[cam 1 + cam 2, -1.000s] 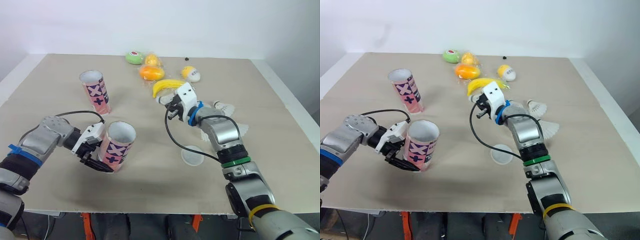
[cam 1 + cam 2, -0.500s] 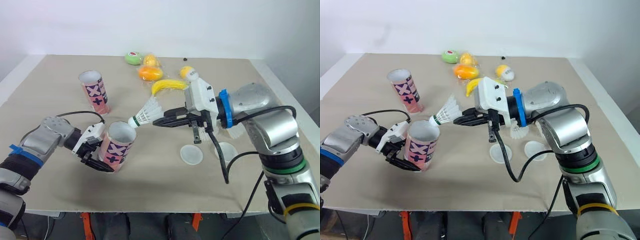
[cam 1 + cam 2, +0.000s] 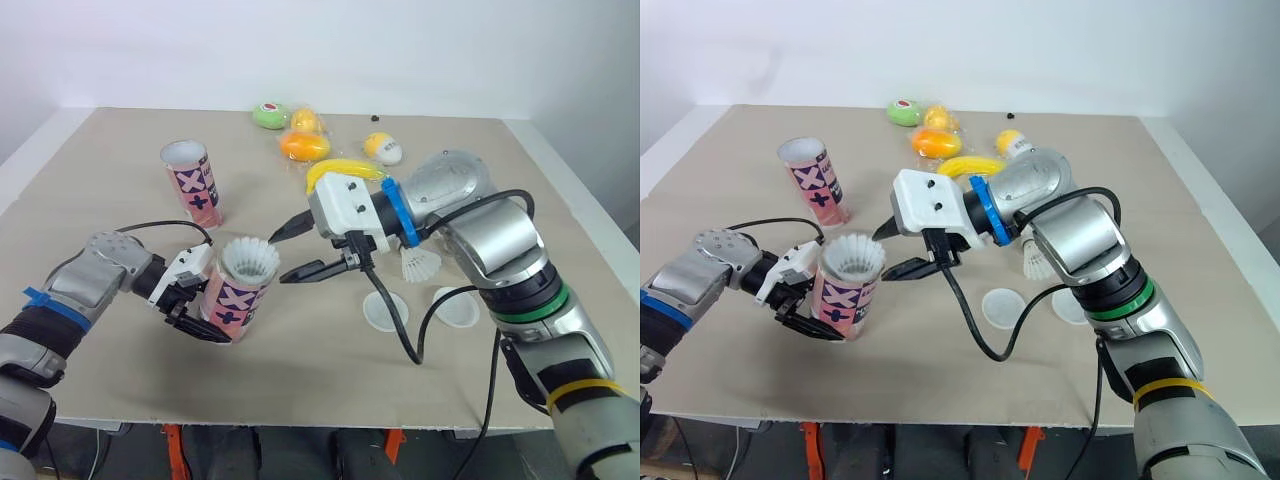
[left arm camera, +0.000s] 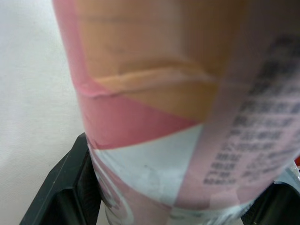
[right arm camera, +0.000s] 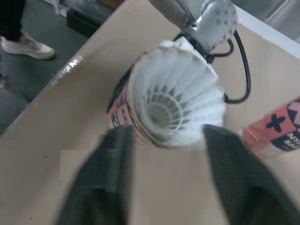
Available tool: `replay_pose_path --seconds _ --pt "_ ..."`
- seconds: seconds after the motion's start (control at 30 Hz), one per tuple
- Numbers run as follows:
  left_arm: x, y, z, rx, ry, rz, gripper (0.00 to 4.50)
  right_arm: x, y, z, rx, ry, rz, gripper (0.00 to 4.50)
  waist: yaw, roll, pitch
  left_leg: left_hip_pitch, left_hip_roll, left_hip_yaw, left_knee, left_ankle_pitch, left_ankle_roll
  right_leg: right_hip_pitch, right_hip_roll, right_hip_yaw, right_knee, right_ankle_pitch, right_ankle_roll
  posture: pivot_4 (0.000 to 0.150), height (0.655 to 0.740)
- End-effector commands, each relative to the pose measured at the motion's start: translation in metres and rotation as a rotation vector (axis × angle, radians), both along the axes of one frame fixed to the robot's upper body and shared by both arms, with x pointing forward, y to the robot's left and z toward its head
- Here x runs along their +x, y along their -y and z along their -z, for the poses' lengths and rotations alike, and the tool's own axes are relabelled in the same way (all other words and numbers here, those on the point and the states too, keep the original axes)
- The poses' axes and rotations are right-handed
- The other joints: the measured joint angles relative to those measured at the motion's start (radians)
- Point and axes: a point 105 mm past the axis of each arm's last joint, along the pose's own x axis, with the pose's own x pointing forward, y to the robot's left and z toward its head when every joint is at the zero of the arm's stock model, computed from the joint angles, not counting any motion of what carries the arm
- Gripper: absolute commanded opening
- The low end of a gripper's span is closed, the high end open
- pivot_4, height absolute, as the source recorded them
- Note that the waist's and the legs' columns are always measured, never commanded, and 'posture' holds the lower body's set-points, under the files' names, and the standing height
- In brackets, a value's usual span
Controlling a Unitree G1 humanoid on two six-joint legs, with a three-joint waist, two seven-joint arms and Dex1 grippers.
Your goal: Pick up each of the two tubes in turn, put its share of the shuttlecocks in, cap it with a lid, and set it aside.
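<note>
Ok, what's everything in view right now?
Tubes: 2, pink and white; upright tube at the table's far left, held tube tilted at the near left.
Shuttlecocks: 2 visible, white; first shuttlecock in the held tube's mouth, second shuttlecock on the table by the right arm.
Lids: 2, whitish, on the table near the right arm; left lid, right lid.
Banana: 1, yellow, far middle.
Round fruit: 4, far side; green fruit, yellow fruit, orange fruit, yellow-white fruit.
Table: 1, beige.
Shoe: 1, pale, on the floor.
Left pincer: shut on the held tube.
Right pincer: open, beside the tube's mouth.
</note>
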Motion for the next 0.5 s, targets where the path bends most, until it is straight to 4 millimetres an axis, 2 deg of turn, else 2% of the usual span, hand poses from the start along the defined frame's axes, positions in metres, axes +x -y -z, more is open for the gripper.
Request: replay_pose_path --seconds 0.03,0.17,0.3,0.4,0.5 --pt "0.003 -0.001 -0.006 0.010 0.027 -0.001 3.27 -0.014 0.011 -0.024 0.091 -0.059 -0.012 4.24 0.000 0.000 0.000 0.000 0.000 0.000 0.000 0.000 0.000 0.000 0.000 0.000 0.000 0.000 -0.001 0.150 0.7321" --pt "0.002 0.000 -0.006 0.003 0.026 0.005 3.27 0.001 0.050 -0.025 0.272 -0.114 0.235 4.24 0.009 -0.002 -0.001 0.000 0.000 -0.002 0.000 0.000 0.000 0.001 0.000 -0.002 0.000 0.000 -0.001 0.150 0.7321" --pt "0.001 0.000 -0.004 0.001 0.019 0.006 3.27 0.006 0.095 0.012 0.352 -0.185 0.546 4.24 0.018 -0.003 -0.002 0.000 -0.001 -0.004 0.000 0.000 0.000 0.002 -0.001 -0.004 0.000 -0.002 -0.002 0.150 0.7321" --pt "0.000 0.000 -0.003 0.001 0.016 0.006 3.27 0.006 0.113 0.031 0.379 -0.211 0.697 4.24 0.018 -0.001 -0.001 0.000 -0.001 -0.004 -0.001 -0.001 -0.001 0.002 0.000 -0.004 0.001 -0.002 -0.003 0.150 0.7321" --pt "0.002 0.001 -0.002 0.001 0.016 0.008 3.27 0.011 0.141 0.061 0.431 -0.261 0.964 4.24 0.015 0.000 -0.001 0.000 -0.001 -0.005 0.000 0.000 -0.001 0.002 0.000 -0.004 0.001 -0.002 0.000 0.150 0.7321"
